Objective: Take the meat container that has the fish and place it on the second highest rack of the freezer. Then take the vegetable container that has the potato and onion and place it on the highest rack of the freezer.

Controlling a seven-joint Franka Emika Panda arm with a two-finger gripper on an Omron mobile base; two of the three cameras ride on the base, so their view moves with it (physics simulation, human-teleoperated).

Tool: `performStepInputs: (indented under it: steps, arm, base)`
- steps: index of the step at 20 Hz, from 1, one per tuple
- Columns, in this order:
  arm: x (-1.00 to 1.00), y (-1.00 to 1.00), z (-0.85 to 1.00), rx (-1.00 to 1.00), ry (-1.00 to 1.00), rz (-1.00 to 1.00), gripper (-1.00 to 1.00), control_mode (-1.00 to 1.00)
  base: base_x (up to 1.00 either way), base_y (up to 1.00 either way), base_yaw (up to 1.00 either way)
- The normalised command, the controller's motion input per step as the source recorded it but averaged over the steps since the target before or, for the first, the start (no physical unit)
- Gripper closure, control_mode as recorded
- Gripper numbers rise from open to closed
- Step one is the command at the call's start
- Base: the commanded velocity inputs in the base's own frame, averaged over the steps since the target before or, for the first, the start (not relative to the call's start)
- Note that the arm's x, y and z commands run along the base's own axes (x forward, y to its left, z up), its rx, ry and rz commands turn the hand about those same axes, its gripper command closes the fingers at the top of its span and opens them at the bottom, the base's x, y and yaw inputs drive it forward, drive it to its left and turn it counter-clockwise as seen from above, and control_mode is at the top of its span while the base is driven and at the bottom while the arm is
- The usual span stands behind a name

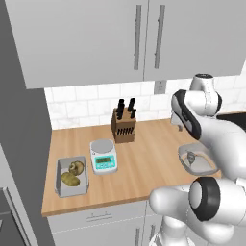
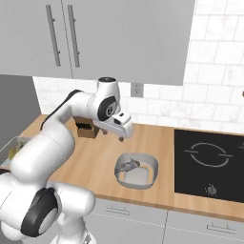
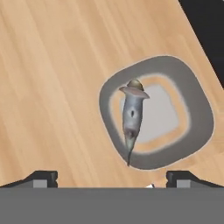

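gripper [image 2: 122, 137] hovering above counter [image 2: 162, 143], jaws spread wide, holding nothing | meat container [image 2: 137, 170] sitting near front edge, left of cooktop [image 2: 209, 162], fish [image 3: 132, 116] lying loose inside | tub looking light, rigid, smooth; likely best pinching one rim wall, keeping it level so fish isn't sliding
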Motion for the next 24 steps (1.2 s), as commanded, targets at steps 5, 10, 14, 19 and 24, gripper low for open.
performStepInputs:
  steps: [5, 10, 14, 19, 24]
  arm:
    - [-0.45, -0.46, -0.48, 0.11, 0.06, -0.33, -1.0, -1.0]
    - [-0.51, -0.55, -0.38, 0.1, 0.01, -0.35, -1.0, -1.0]
    - [-0.17, -0.46, -0.35, 0.05, 0.05, -0.33, -1.0, -1.0]
    - [0.01, -0.37, -0.46, 0.01, 0.07, -0.3, -1.0, -1.0]
    - [0.01, -0.19, -0.47, 0.01, 0.04, -0.23, -1.0, -1.0]
  base:
    - [0.0, 0.0, 0.0]
    - [0.0, 0.0, 0.0]
    - [0.0, 0.0, 0.0]
    - [0.0, 0.0, 0.0]
    - [0.0, 0.0, 0.0]
